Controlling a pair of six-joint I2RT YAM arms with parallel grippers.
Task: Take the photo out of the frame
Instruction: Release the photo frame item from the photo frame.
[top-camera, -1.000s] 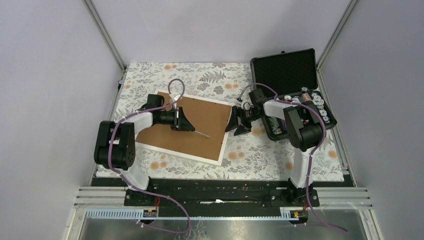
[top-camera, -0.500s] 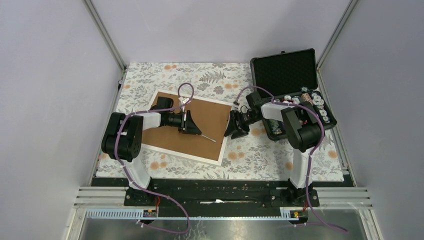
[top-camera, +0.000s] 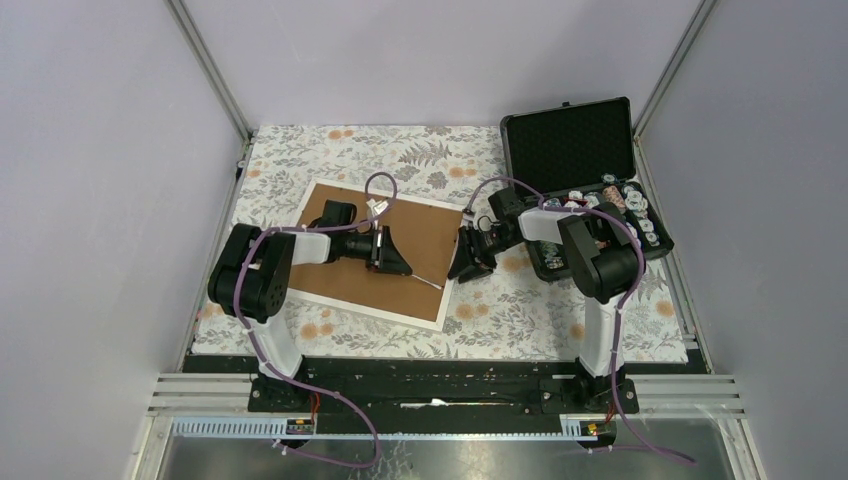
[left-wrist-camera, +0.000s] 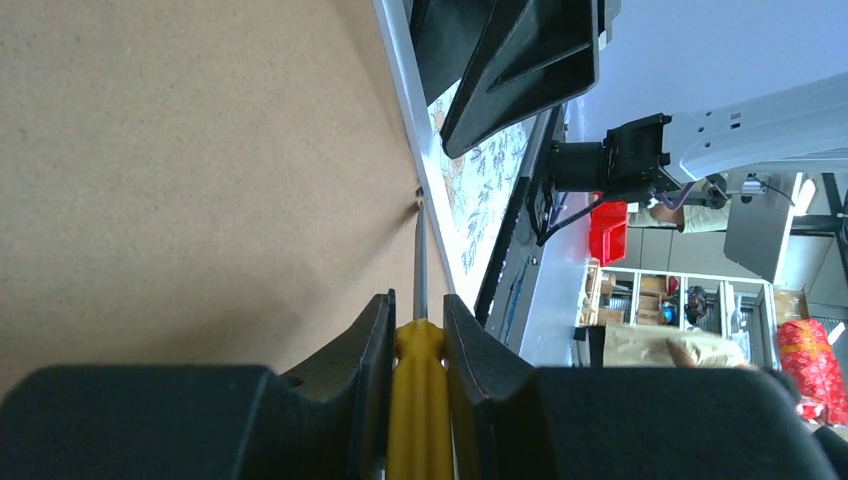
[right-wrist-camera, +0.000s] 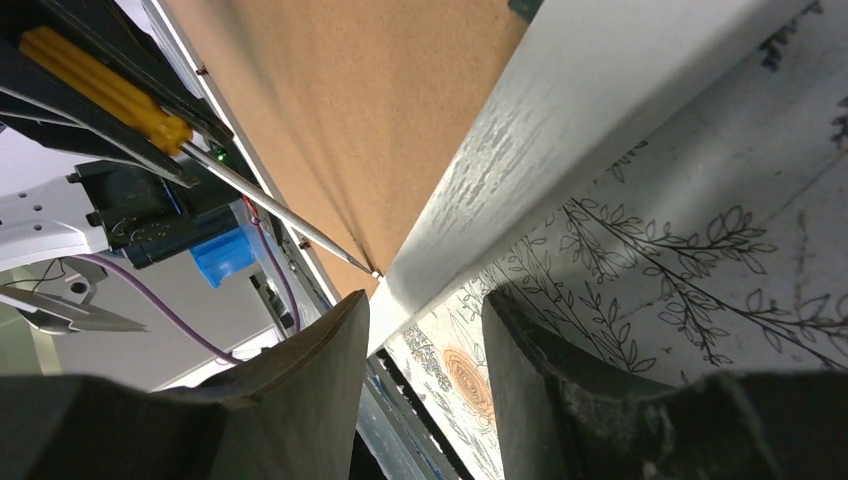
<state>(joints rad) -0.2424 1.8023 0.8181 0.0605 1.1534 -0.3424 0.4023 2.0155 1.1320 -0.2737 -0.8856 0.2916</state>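
Mia: Where is the frame (top-camera: 350, 290)?

Tom: It lies flat on the table (top-camera: 500, 310), face down, a bit toward 9 o'clock from the middle. Its brown back is up, with a thin white rim around it.

Mia: And the photo?

Tom: It cannot be seen. It is likely under the brown back.

Mia: Why does the left end effector (top-camera: 395, 262) hold a screwdriver (left-wrist-camera: 420, 400)?

Tom: It is clenched on the yellow handle. The metal tip points toward 4 o'clock and reaches a small tab (left-wrist-camera: 419, 192) by the frame's 3 o'clock edge. It probably wants to bend the tab so the back can come off.

Mia: And the right end effector (top-camera: 468, 262)?

Tom: Its two fingers (right-wrist-camera: 300, 370) stand apart, one on each side of that same white edge. They are not pinching it. It looks ready to keep the frame from sliding.
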